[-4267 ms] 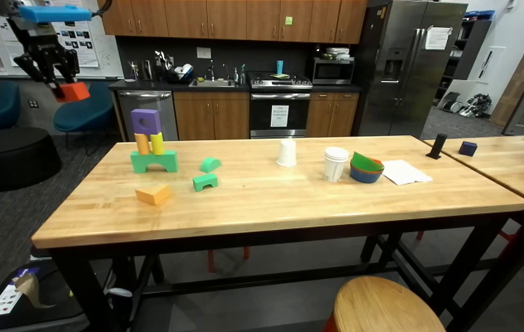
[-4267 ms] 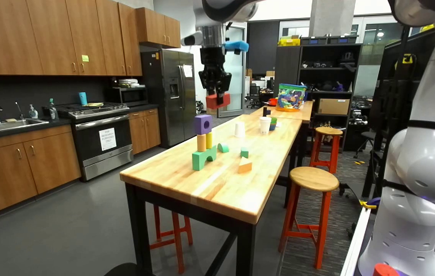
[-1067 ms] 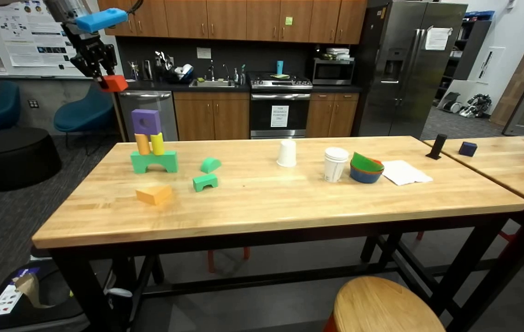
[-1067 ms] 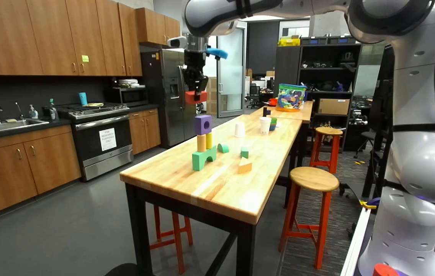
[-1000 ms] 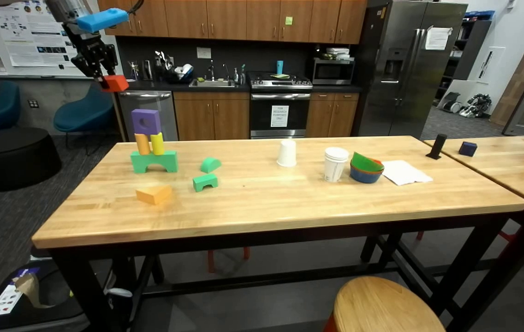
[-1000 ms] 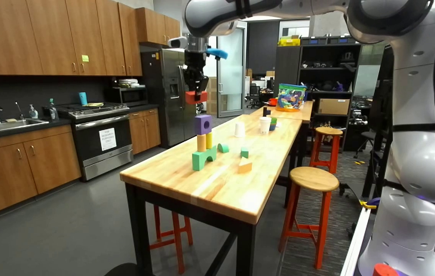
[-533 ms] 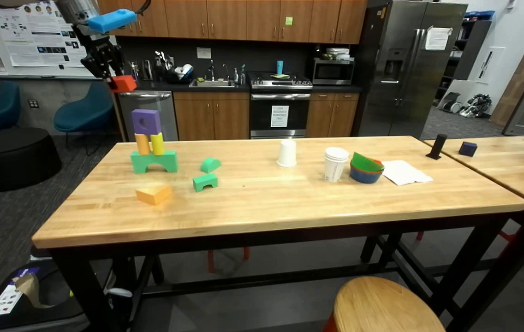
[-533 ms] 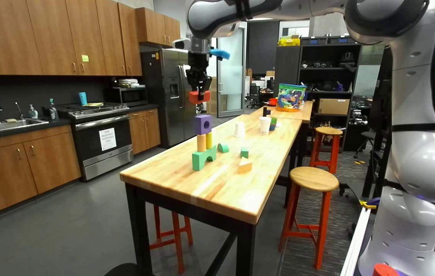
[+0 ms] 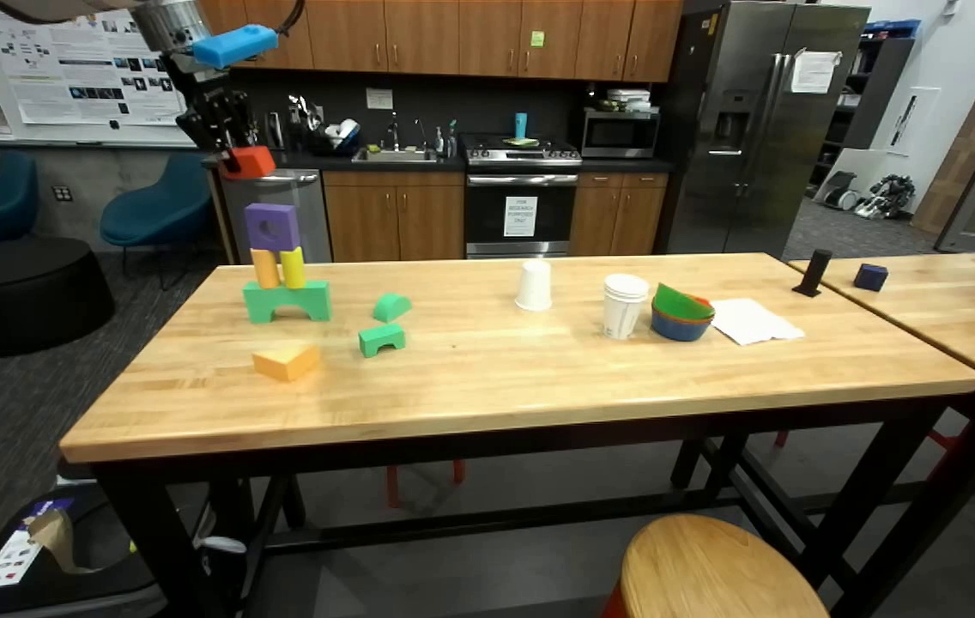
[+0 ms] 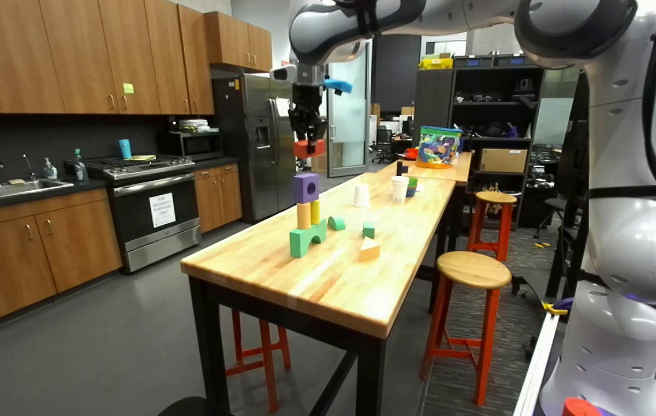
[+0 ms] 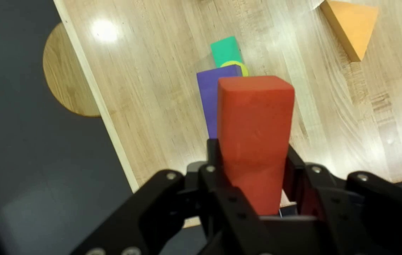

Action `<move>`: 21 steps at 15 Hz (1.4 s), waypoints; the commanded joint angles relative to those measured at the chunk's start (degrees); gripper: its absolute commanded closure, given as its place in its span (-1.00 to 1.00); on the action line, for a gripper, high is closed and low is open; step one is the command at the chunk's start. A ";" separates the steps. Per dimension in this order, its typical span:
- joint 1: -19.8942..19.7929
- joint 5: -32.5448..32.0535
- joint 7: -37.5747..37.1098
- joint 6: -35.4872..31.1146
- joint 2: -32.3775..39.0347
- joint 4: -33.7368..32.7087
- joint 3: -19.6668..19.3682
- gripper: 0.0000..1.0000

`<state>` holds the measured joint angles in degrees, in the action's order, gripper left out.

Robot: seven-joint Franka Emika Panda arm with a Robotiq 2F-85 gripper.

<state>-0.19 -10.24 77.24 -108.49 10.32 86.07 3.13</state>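
My gripper (image 11: 252,152) is shut on a red rectangular block (image 11: 254,120), its fingers against opposite sides. In both exterior views the red block (image 9: 249,162) hangs in the air above a block tower, apart from it. At the tower's top is a purple block (image 9: 286,223) with a round hole. It rests on an orange pillar (image 9: 265,269) and a yellow pillar (image 9: 293,269), which stand on a green arch (image 9: 314,300). The wrist view shows the purple block (image 11: 206,95) partly hidden behind the red one.
On the table (image 9: 487,378) lie an orange wedge (image 9: 283,364), a green half-round (image 9: 391,306) and a small green arch (image 9: 382,338). Farther along are white cups (image 9: 534,286), stacked bowls (image 9: 681,316) and a paper sheet (image 9: 753,321). Stools (image 10: 473,270) stand alongside.
The gripper has carried the red block rightward in both exterior views over the last second, after coming from farther left in an exterior view. The tower and other blocks have not moved.
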 commanded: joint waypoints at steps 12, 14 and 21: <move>0.56 0.69 2.54 1.59 7.08 -8.21 0.49 0.69; 0.66 0.72 2.46 1.83 8.17 -9.27 0.57 0.69; 0.19 1.11 2.63 3.26 11.48 -12.96 0.53 0.69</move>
<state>0.35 -10.04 79.29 -107.11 20.08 76.62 3.59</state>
